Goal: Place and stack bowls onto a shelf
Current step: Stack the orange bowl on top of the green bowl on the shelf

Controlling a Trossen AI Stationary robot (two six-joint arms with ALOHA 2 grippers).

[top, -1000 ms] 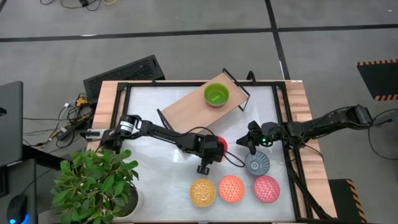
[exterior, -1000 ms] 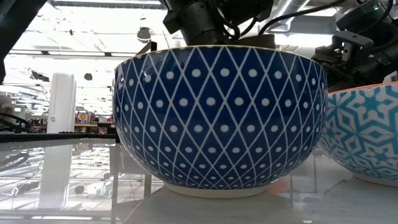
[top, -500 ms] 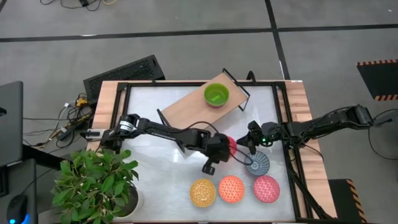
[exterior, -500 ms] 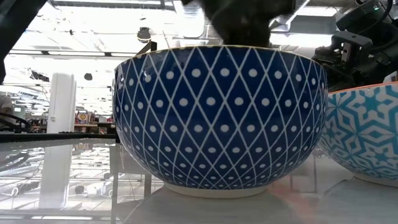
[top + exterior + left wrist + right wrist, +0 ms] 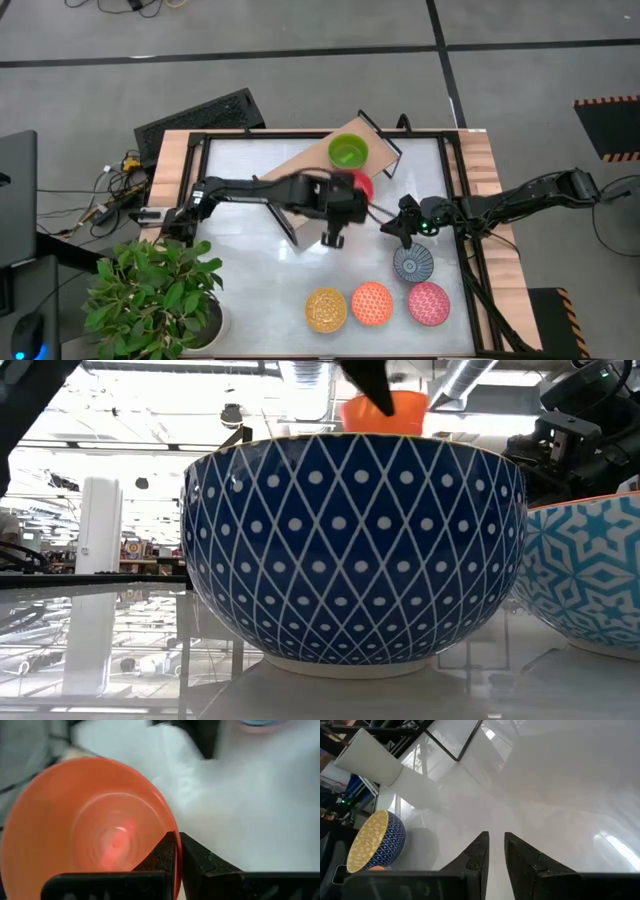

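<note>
Now your left gripper (image 5: pixel 176 851) is clenched on the rim of the red-orange bowl (image 5: pixel 90 827), one finger inside and one outside, so the bowl hangs from its edge with the mouth open toward the wrist camera. I judge you hold it this way because a thin rim is the only part two narrow fingers can pinch. In the high view this bowl (image 5: pixel 360 186) is above the near edge of the shelf (image 5: pixel 300 168), just beside the green bowl (image 5: pixel 347 153) that already sits on the wooden board; whether it touches anything there you cannot tell. It seems the red-orange one is meant to go into or next to the green one.

Your right gripper (image 5: pixel 492 847) waits over bare white table (image 5: pixel 560 795), its fingers close together with only a narrow gap and nothing between them. In the high view it (image 5: pixel 403 222) is near the dark patterned bowl (image 5: pixel 413 264).

Three more bowls wait in a row at the front: yellow (image 5: pixel 326 308), orange (image 5: pixel 372 302) and pink (image 5: pixel 428 303). The blue-white bowl (image 5: pixel 355 550) fills the low view, with a turquoise patterned one (image 5: pixel 590 575) beside it.

No brand, label or readable writing shows on any bowl or on the shelf.
</note>
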